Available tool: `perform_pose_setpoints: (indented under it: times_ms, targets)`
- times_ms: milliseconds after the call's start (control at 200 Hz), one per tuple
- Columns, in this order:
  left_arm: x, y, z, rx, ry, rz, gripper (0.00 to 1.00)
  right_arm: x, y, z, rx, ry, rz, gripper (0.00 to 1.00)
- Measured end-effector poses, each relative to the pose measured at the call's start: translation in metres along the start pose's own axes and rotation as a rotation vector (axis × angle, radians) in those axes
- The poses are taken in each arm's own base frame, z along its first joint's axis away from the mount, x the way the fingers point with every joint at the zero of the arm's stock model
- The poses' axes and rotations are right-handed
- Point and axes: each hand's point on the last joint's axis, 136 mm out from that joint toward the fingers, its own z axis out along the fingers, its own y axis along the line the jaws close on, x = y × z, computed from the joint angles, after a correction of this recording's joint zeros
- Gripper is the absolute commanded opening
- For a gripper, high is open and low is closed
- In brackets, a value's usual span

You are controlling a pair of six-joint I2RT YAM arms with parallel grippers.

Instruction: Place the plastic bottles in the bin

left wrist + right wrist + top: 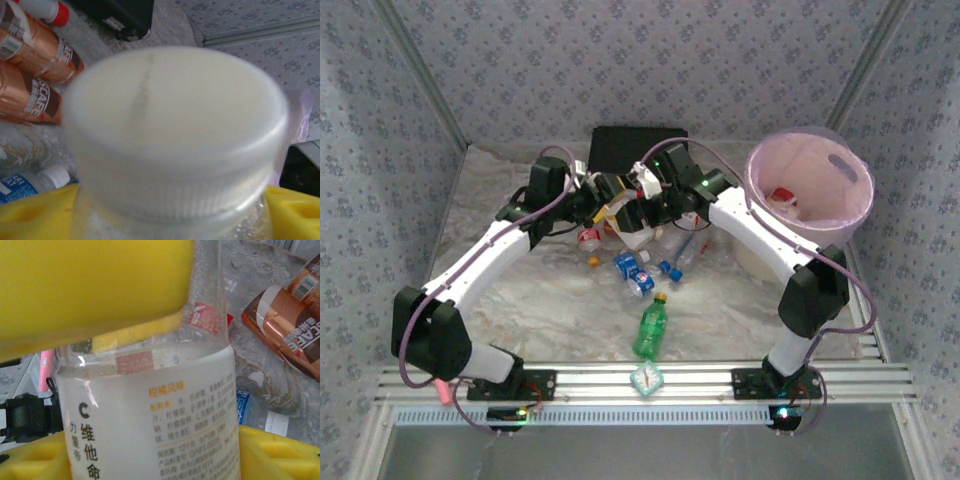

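Note:
A white bottle [636,236] with a white cap [175,125] and a printed label [150,420] hangs between both grippers above the middle of the table. My right gripper [152,455] is shut on its body, a yellow finger [280,450] against each side. My left gripper [170,215] flanks the clear shoulder under the cap; whether its yellow fingers [35,220] still press is unclear. Loose plastic bottles lie below: a green one [650,328], blue-labelled ones [632,270], orange-brown ones [35,55]. The bin [860,195], pink-lined, stands at the far right with a bottle [782,198] inside.
A flat black case [620,148] lies at the back behind the grippers. A small white item [647,378] rests on the front rail. Patterned walls close in the table on three sides. The right arm's forearm [760,235] runs just beside the bin.

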Motion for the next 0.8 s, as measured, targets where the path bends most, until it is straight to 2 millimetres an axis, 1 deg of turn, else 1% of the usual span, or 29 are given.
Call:
perform_pose_setpoints:
  times_ms: [40,145,210,245,290,345,420,425,450,465,505,580,640,695,730,760,800]
  targets:
    - [-0.001,-0.001,-0.001,0.002,-0.005,0.007,1.0,-0.001,-0.003,-0.002,0.009,-0.005,0.003,0.54]
    - [-0.003,-0.003,-0.006,-0.001,-0.026,0.055,1.0,-0.004,-0.015,-0.013,0.058,-0.023,0.02,0.49]
    - [-0.005,-0.006,-0.013,-0.004,-0.051,0.09,1.0,-0.005,-0.025,-0.03,0.11,-0.036,0.035,0.48]
    - [-0.006,-0.008,-0.017,-0.005,-0.065,0.107,1.0,-0.008,-0.031,-0.044,0.149,-0.052,0.045,0.46]
    - [-0.007,-0.01,-0.023,-0.005,-0.086,0.129,0.99,-0.014,-0.038,-0.066,0.206,-0.084,0.057,0.42]
    - [-0.008,-0.012,-0.028,-0.006,-0.106,0.151,0.95,-0.021,-0.044,-0.096,0.276,-0.131,0.064,0.39]
    - [-0.006,-0.009,-0.032,-0.021,-0.118,0.174,0.93,-0.03,-0.051,-0.146,0.376,-0.219,0.07,0.38]
    - [-0.006,-0.009,-0.033,-0.022,-0.118,0.175,0.93,-0.031,-0.051,-0.152,0.388,-0.229,0.07,0.38]
    - [-0.005,-0.007,-0.033,-0.032,-0.118,0.178,0.93,-0.032,-0.054,-0.167,0.417,-0.256,0.072,0.39]
    - [-0.004,-0.006,-0.032,-0.037,-0.115,0.182,0.93,-0.033,-0.055,-0.18,0.444,-0.281,0.077,0.39]
    - [0.0,-0.002,-0.032,-0.058,-0.105,0.194,0.93,-0.032,-0.061,-0.208,0.503,-0.33,0.088,0.39]
    - [0.006,0.008,-0.031,-0.099,-0.085,0.211,0.92,-0.025,-0.075,-0.256,0.614,-0.405,0.132,0.38]
    - [0.011,0.013,-0.032,-0.124,-0.068,0.224,0.91,-0.014,-0.089,-0.288,0.698,-0.449,0.183,0.34]
    - [0.013,0.016,-0.034,-0.138,-0.063,0.232,0.91,-0.003,-0.102,-0.309,0.759,-0.474,0.234,0.3]
    - [0.014,0.017,-0.036,-0.143,-0.062,0.237,0.9,0.006,-0.114,-0.321,0.798,-0.487,0.274,0.25]
    - [0.015,0.017,-0.037,-0.144,-0.063,0.243,0.9,0.013,-0.122,-0.328,0.822,-0.488,0.305,0.21]
    - [0.015,0.018,-0.039,-0.147,-0.067,0.248,0.89,0.023,-0.135,-0.335,0.856,-0.481,0.352,0.17]
